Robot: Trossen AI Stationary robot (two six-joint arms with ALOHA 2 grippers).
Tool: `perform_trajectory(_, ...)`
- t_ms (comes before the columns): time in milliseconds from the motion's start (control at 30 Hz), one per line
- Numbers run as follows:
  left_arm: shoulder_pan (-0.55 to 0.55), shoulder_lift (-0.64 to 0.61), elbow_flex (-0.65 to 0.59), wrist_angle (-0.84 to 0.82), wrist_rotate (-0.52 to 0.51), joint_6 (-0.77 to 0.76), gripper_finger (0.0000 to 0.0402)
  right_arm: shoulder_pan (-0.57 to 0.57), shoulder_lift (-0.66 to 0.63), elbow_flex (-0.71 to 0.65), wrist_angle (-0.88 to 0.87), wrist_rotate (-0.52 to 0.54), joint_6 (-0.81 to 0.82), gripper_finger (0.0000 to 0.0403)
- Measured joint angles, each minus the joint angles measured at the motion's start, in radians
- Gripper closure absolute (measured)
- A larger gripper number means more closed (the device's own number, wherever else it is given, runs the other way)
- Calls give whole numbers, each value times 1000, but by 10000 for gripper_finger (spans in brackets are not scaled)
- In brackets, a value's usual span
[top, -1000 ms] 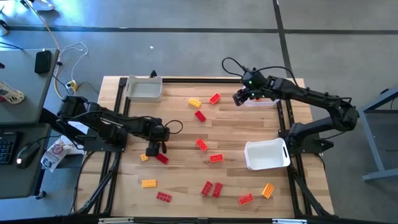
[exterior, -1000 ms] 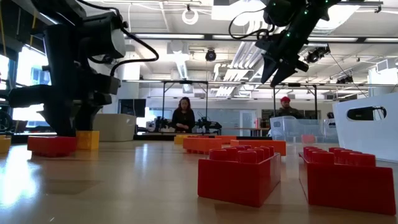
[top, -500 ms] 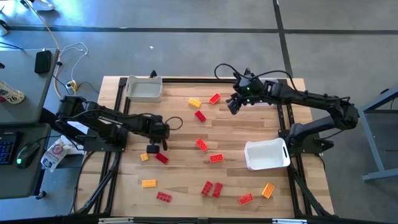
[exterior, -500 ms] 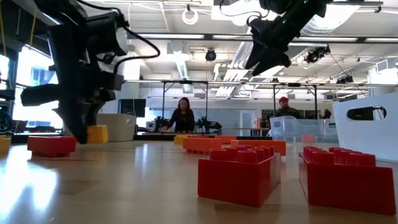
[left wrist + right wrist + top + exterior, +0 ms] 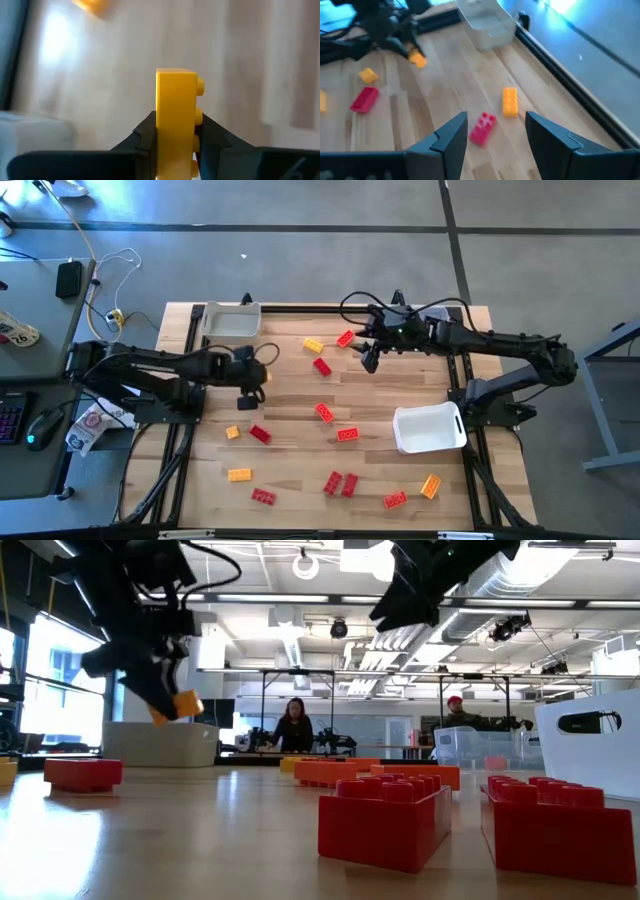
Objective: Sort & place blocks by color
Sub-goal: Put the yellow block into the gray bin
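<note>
A small yellow block point(image 5: 176, 122) is held clear above the worktop point(image 5: 290, 405), pinched by the left end effector point(image 5: 250, 393), whose fingers are closed on its sides. The block's long axis runs up out of the fingers. The white tray point(image 5: 232, 323) at the worktop's far left corner lies near it, just beyond. The right end effector point(image 5: 495, 135) hovers with fingers apart and empty, farther from that tray, over a red block point(image 5: 482, 128) and a yellow-orange block point(image 5: 509, 101).

yellow block point(image 5: 176, 120), dark tool point(image 5: 172, 131)
</note>
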State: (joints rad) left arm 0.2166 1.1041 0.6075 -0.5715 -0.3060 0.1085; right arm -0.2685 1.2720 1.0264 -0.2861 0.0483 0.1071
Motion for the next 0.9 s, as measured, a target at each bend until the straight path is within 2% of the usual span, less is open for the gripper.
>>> perform_trajectory(300,97,-127,1,93,-269,1,332,51,0,0,95,10,-29,217)
perform_trajectory(433,151,-144,1,164,-411,1,329,74,0,0,115,69,-59,217)
perform_trajectory(500,185,-143,1,187,-448,2,330,87,0,0,120,97,-82,214)
perform_trajectory(733,320,-143,1,310,-460,27,330,102,3,0,170,113,-102,181)
perform_trajectory(900,428,-142,4,337,-380,26,329,99,35,0,251,144,-73,172)
